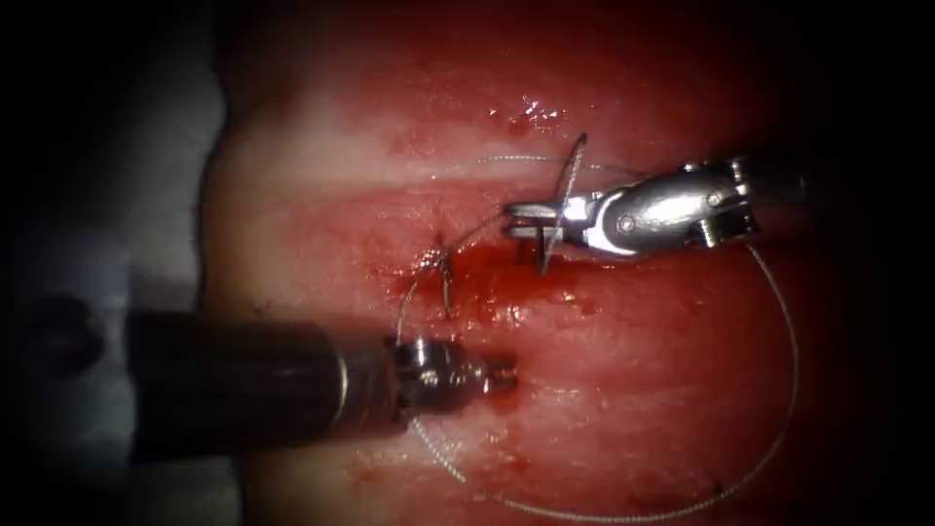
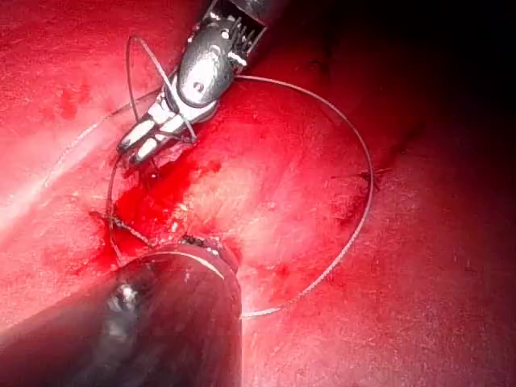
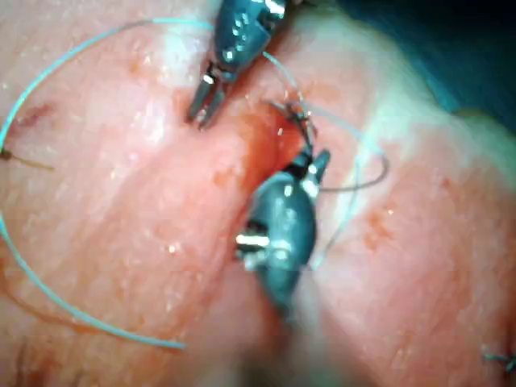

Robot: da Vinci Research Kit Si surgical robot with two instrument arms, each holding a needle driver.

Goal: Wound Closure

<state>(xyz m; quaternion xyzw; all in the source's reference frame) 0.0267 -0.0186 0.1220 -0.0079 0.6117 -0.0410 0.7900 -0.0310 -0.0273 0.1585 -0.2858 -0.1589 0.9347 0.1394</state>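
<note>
Two slim steel needle drivers sit over your wet, red-stained slab of pork tissue [image 1: 633, 409]: your right tool [image 1: 526, 220] has a loop of thread wrapped round its slightly open jaws, just right of the dark cut [image 1: 445, 282]. Your left tool [image 1: 499, 374] rests low beside the cut's lower end, jaws together on nothing you can make out. Fine pale thread [image 1: 789, 370] sweeps a wide loop across the right side and back to the cut.
</note>
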